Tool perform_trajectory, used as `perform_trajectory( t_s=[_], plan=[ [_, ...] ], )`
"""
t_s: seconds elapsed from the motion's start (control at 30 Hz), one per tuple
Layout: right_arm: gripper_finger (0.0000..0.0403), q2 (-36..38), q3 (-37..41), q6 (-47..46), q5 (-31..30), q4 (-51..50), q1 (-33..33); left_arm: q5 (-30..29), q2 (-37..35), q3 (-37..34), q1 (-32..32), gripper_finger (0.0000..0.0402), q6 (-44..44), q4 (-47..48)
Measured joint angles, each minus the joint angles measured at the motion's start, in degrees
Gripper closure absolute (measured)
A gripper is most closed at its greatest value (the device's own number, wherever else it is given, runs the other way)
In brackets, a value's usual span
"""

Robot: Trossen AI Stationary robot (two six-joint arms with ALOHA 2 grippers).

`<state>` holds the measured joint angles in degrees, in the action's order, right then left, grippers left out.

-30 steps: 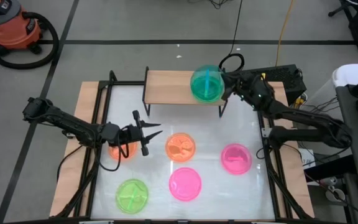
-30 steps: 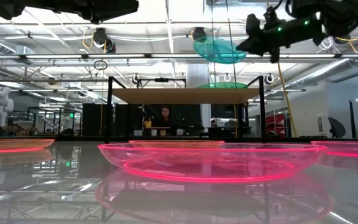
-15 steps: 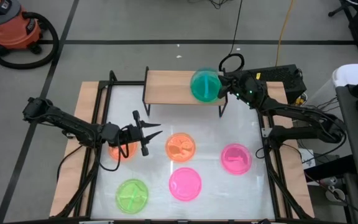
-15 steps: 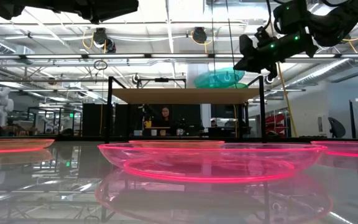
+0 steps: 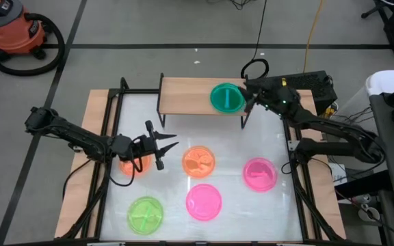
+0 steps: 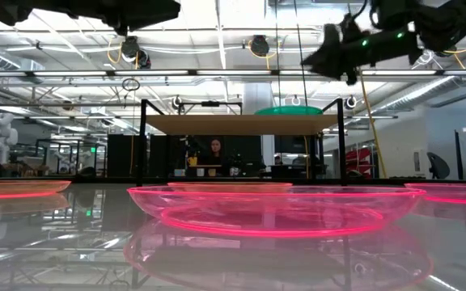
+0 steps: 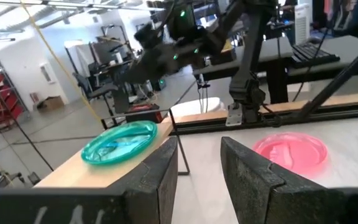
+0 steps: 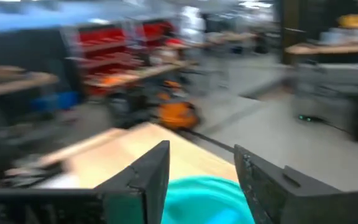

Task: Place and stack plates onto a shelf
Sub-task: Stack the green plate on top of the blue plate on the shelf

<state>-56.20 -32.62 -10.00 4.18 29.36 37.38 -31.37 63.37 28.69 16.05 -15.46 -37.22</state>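
Observation:
On the right end of the light-wood shelf (image 5: 187, 96) a cyan plate (image 5: 226, 97) lies in a green plate (image 6: 290, 111). My right gripper (image 5: 247, 94) is open at the stack's right edge and above it, its fingers apart over the cyan plate (image 8: 210, 199). My left gripper (image 5: 166, 141) hovers open at the table's left, above an orange plate (image 5: 134, 164), with nothing between its fingers (image 7: 160, 174). On the tabletop lie another orange plate (image 5: 199, 161), two pink plates (image 5: 260, 173) (image 5: 204, 201) and a green one (image 5: 146, 213).
The shelf's left half (image 5: 180, 92) is bare wood. Black shelf legs (image 5: 161, 113) stand on the white tabletop. Black frame rails (image 5: 299, 178) run along the table's left and right sides. A vacuum cleaner (image 5: 16, 31) stands on the floor beyond the far left.
My right gripper has come down with the cyan plate, set it on the green plate on the shelf and let go of it. It has then risen a little. The plate now rests level on the stack.

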Motion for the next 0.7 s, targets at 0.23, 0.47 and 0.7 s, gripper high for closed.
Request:
perform_trajectory(
  t_s=[0.23,0.47,0.7],
  plan=[
    [0.0233,8.5,0.0,5.4,15.7,-6.8,-5.1,0.2,0.0,5.5,3.5,0.0273,-0.6,20.1],
    [0.0236,13.6,0.0,9.4,15.6,-11.1,-13.1,18.4,0.8,12.3,5.8,0.0273,23.4,54.6],
    [0.0236,13.3,0.0,11.4,11.8,-11.3,-18.3,32.9,1.8,9.3,8.1,0.0273,35.9,56.5]
  ],
)
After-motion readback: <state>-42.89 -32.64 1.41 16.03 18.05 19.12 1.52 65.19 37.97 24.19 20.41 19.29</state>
